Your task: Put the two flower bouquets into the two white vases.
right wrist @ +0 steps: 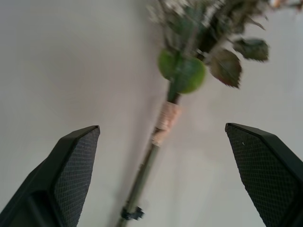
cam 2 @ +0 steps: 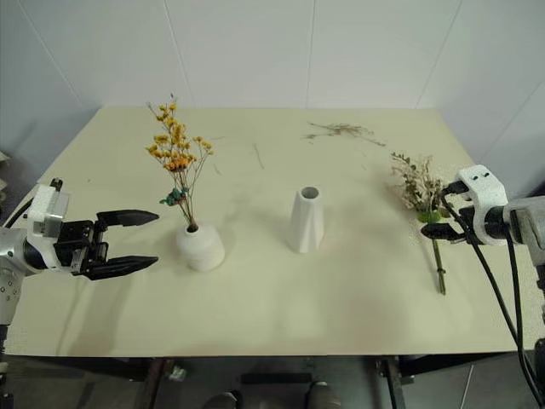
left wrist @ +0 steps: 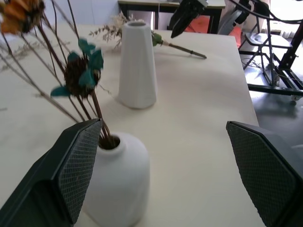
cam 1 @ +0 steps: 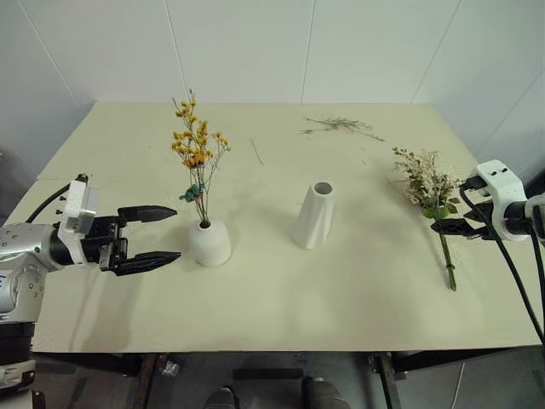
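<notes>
Table [cam 1: 281, 298]: pale cream top, set against a white wall.
Squat vase [cam 1: 209, 243]: matte white, bell-shaped with a narrow neck, standing upright on the robot's left half of the table.
Yellow-orange bouquet [cam 1: 197, 146]: slim bunch with a teal bit low on the stems, standing upright in the squat vase, stems down through its neck.
Cone vase [cam 1: 314, 216]: taller tapered white vase with a round open mouth, upright near the table's middle, well apart from the squat vase; nothing in it.
Bushy bouquet [cam 1: 428, 183]: cream-white and green bunch lying flat on the table's right side, head toward the far edge, green stem pointing toward the near edge.
Loose twigs [cam 1: 339, 126]: thin dry sprigs lying near the far edge.
Left gripper [cam 1: 158, 233]: jaws spread wide, nothing between them, held level just beside the squat vase without touching it.
Right gripper [right wrist: 170, 165]: jaws spread wide, angled down over the bushy bouquet's stem, holding nothing.
</notes>
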Tool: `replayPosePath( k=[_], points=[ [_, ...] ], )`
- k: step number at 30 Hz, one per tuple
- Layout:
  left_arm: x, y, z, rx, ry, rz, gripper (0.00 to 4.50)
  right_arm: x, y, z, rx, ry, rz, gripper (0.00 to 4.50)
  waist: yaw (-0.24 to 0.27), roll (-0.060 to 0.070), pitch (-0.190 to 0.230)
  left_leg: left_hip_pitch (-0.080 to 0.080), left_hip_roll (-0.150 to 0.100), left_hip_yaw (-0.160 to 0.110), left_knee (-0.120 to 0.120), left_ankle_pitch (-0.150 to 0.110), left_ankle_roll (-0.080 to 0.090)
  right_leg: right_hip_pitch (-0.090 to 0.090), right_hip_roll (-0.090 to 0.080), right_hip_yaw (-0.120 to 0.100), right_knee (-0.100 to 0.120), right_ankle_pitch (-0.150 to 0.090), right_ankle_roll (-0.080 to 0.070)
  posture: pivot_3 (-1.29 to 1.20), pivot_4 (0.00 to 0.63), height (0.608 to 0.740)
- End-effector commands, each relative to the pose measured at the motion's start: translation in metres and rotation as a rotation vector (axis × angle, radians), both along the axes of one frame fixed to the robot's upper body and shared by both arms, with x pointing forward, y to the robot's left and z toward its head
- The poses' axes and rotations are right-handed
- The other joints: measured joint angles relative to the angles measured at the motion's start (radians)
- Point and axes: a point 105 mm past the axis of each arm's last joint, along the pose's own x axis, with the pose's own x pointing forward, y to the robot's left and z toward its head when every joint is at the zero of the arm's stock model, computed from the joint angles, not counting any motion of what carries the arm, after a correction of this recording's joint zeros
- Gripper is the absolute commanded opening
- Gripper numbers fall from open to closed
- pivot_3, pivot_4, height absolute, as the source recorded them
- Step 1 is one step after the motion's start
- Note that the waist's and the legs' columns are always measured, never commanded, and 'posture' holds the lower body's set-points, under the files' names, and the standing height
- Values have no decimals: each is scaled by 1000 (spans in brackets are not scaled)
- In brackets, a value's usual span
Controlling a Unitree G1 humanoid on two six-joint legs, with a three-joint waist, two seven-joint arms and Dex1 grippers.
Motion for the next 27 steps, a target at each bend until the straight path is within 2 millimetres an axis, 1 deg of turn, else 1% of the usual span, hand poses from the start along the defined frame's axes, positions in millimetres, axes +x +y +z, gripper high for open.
replayPosePath(
  k=[1, 3, 4, 5, 7, 9, 13, 17, 19, 21, 22, 23, 24, 25, 26, 27],
  points=[
    [-11, -6, 14, -34, -62, -23, 4490, 4, -3, -15, 27, 72, -9, 4500, -4, 0, 0, 0, 0, 0, 0, 0, 0, 0, 0, 0, 0, 0, 0, 0, 150, 740],
    [-14, -9, 16, -41, -60, -25, 4490, 5, -4, -20, 36, 98, -12, 4500, -8, 1, 0, 0, 0, 0, 0, 0, 0, 0, 0, 0, 1, 0, 1, 0, 150, 740],
    [-15, -10, 21, -54, -72, -20, 4490, 6, -5, -28, 34, 123, -16, 4500, -8, 1, 1, 0, 0, 0, 0, 0, 0, 0, 0, 0, 1, 0, 1, 0, 150, 740],
    [-17, -10, 27, -67, -84, -14, 4498, 7, -5, -35, 51, 140, -24, 4312, -9, 1, 1, 0, 0, 0, 0, 0, 0, 0, 0, 0, 1, 0, 1, 0, 150, 740],
    [-18, -8, 38, -90, -105, 3, 4500, 10, -2, -43, 67, 157, -18, 3915, -11, 1, 1, 0, 0, 0, 1, 0, 0, 0, 0, 0, 1, 1, 2, 0, 150, 740],
    [-18, -7, 41, -97, -106, 11, 4500, 13, 1, -44, 71, 159, -6, 3249, -15, 1, 1, 0, 0, 0, 2, 0, 0, 0, 0, 1, 2, 1, 2, 0, 150, 740],
    [-17, -6, 42, -110, -108, 21, 4500, 20, 6, -47, 22, 145, 42, 1923, -25, 1, 0, 1, 0, 0, 2, 0, 0, 1, 0, 1, 3, 1, 3, 0, 150, 740],
    [-16, -6, 44, -139, -102, 18, 4500, 27, 7, -42, 19, 79, 67, 593, -26, 0, 0, 2, 0, 0, 3, 0, 0, 2, 1, 1, 3, 2, 4, 0, 150, 740],
    [-15, -7, 44, -145, -98, 13, 4500, 35, 14, -30, 55, -25, 128, 21, -25, 0, 0, 2, 0, 0, 4, 0, 0, 2, 1, 2, 3, 2, 4, 0, 150, 740],
    [-14, -7, 44, -151, -94, 11, 4500, 41, 18, -15, 96, -136, 156, 8, -24, 1, 0, 2, -1, 0, 4, 0, -1, 2, 1, 2, 4, 2, 5, 0, 150, 740],
    [-13, -7, 44, -152, -93, 11, 4500, 42, 18, -12, 104, -157, 158, 8, -24, 1, 1, 2, -1, 0, 4, 1, -1, 2, 1, 2, 4, 2, 5, 0, 150, 740],
    [-12, -6, 43, -154, -90, 12, 4500, 47, 25, 6, 140, -281, 201, 8, -24, 1, 1, 2, -1, 0, 4, 1, -1, 2, 1, 2, 4, 2, 5, 0, 150, 740],
    [-10, -6, 42, -157, -87, 14, 4500, 51, 38, 33, 208, -457, 276, 8, -23, 1, 1, 2, 0, 0, 3, 1, -1, 2, 1, 2, 4, 2, 5, 0, 150, 740],
    [-8, -6, 41, -163, -85, 17, 4500, 49, 50, 61, 278, -630, 334, 8, -23, 1, 1, 2, 0, 0, 3, 1, -1, 2, 1, 2, 4, 2, 5, 0, 150, 740],
    [-7, -5, 40, -167, -83, 19, 4500, 45, 56, 79, 322, -744, 365, 8, -26, 1, 1, 2, 0, 0, 2, 0, -1, 2, 1, 2, 3, 2, 5, 0, 150, 740],
    [-5, -5, 39, -170, -81, 21, 4500, 40, 63, 92, 354, -828, 389, 8, -28, 2, 1, 2, 0, 0, 2, 0, 0, 2, 1, 2, 4, 2, 5, 0, 150, 740]
  ],
)
